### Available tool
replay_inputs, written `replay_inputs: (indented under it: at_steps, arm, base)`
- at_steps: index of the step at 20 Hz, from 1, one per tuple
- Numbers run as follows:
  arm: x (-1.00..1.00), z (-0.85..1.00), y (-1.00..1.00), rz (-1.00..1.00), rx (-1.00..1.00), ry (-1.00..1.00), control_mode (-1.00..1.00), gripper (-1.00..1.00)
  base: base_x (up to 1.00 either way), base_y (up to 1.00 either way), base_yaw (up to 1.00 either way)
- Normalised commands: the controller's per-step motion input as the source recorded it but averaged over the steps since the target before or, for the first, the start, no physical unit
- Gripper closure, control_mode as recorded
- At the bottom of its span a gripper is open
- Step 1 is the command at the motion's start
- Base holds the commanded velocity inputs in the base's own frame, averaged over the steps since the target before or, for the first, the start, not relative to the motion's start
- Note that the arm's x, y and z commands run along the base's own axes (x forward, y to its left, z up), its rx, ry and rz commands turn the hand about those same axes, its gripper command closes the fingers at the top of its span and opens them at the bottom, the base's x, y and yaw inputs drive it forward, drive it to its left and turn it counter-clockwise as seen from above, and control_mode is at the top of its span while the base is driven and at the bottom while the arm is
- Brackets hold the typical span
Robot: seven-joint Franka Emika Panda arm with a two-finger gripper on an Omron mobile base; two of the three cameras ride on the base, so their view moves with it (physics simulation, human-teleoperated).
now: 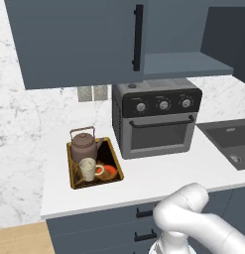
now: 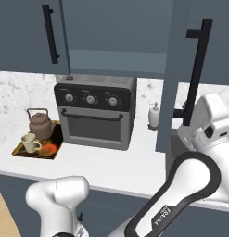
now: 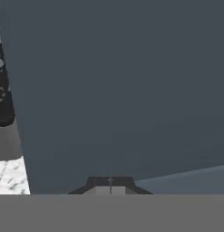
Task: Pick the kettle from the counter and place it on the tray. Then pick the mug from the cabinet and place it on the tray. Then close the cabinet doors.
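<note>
Closed tight with its two dark tips pressed together, the gripper (image 3: 110, 185) holds nothing and faces a flat dark blue-grey panel at very close range in the hand view. From the right base view the white hand sits against the right cabinet door (image 2: 181, 69), just beside the lower end of its long black bar handle (image 2: 198, 69); this door stands swung out from the cabinet (image 2: 111, 32), its front face towards the camera. The left cabinet door (image 1: 74, 39) lies flat against the cabinet front, its black handle (image 1: 138, 37) vertical.

On the white marble counter (image 1: 158, 173), left of a grey toaster oven (image 1: 156, 119), the tray (image 1: 73, 176) carries both the brown kettle (image 1: 84, 144) at its far end and the cream mug (image 1: 88, 168) nearer the front, upright, handle to the right. A sink (image 1: 230, 141) is set into the counter to the right of the oven. A small white soap dispenser (image 2: 154, 115) stands near the oven's right side.
</note>
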Motion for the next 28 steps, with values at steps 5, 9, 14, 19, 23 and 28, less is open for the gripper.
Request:
replay_inputs:
  at_steps: [5,9,14,19,23,28]
  arm:
    - [0.00,0.30,0.96,0.00,-0.03,-0.24,-1.00,1.00]
    - [-0.07,0.27,1.00,0.00,-0.07,-0.29,-1.00,1.00]
    - [-0.05,0.28,1.00,0.00,-0.09,-0.22,-1.00,1.00]
    - [0.16,0.44,0.58,0.00,-0.01,0.08,-1.00,1.00]
    - [0.41,0.40,0.42,0.00,0.00,0.21,-1.00,1.00]
    - [0.50,0.09,0.59,0.00,-0.11,0.45,-1.00,1.00]
  base:
    - [0.00,0.00,0.00]
    - [0.00,0.00,0.00]
    - [0.00,0.00,0.00]
    - [0.00,0.00,0.00]
    - [0.00,0.00,0.00]
    - [0.00,0.00,0.00]
